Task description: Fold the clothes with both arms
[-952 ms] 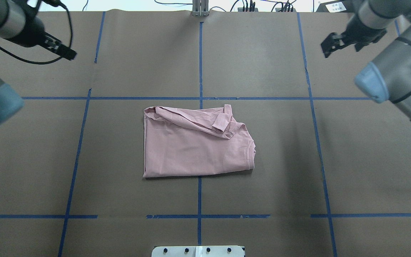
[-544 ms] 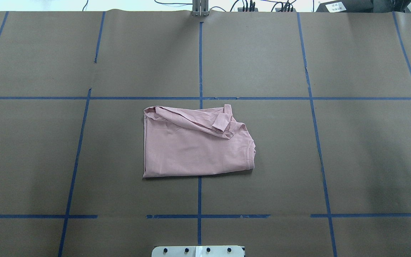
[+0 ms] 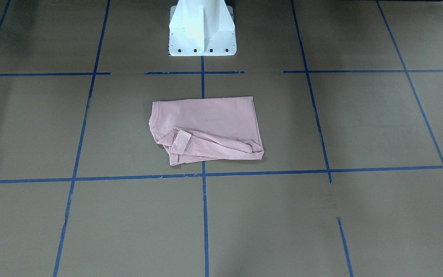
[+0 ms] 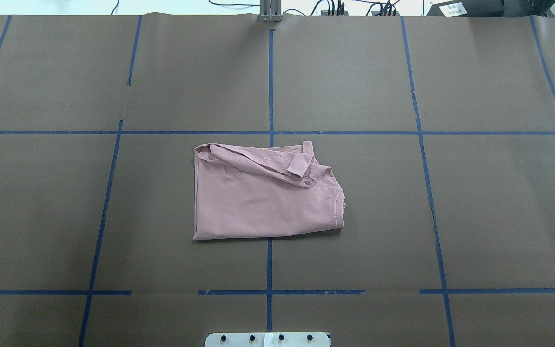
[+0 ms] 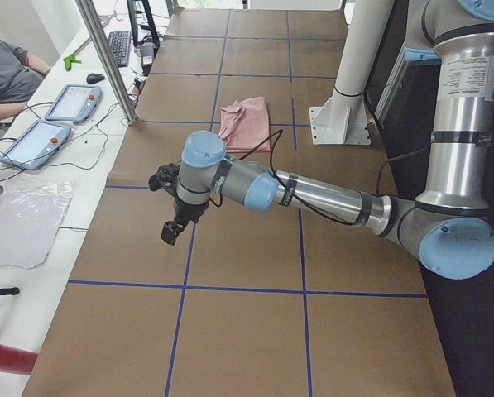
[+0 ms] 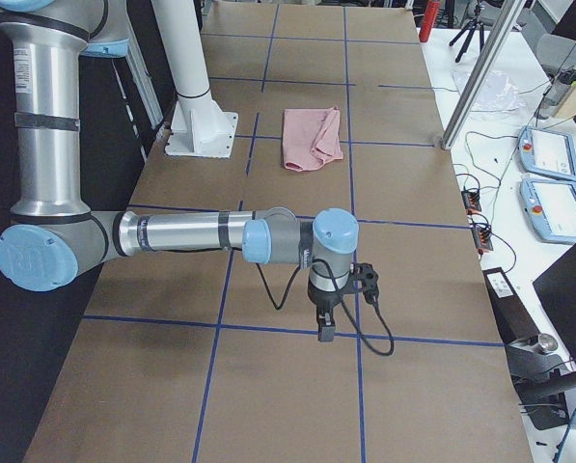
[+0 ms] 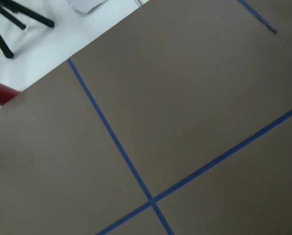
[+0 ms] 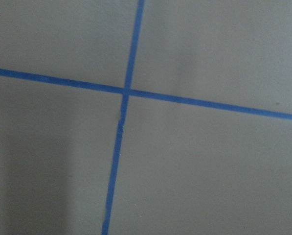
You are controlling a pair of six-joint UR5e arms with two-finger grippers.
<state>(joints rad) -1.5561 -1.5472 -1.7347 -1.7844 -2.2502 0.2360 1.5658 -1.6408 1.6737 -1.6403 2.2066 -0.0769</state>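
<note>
while the t-shirt [image 4: 263,202] lies folded, left gripper [image 5: 170,232] and right gripper [image 6: 324,330] hover (openness unclear)

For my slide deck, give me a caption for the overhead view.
Folded pink T-shirt lying on the brown table, across a blue tape line.

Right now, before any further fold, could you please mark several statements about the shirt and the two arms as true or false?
1. The left arm and the right arm are both apart from the T-shirt. True.
2. The cartoon print shows on top of the T-shirt. False: only plain pink fabric shows.
3. Both arms appear in the overhead view. False: neither does; they show only in the side views.
4. A sleeve lies folded over the T-shirt's side farthest from the white pedestal base. True.
5. The T-shirt lies clear of every blue tape line. False: the middle line runs under it.
</note>
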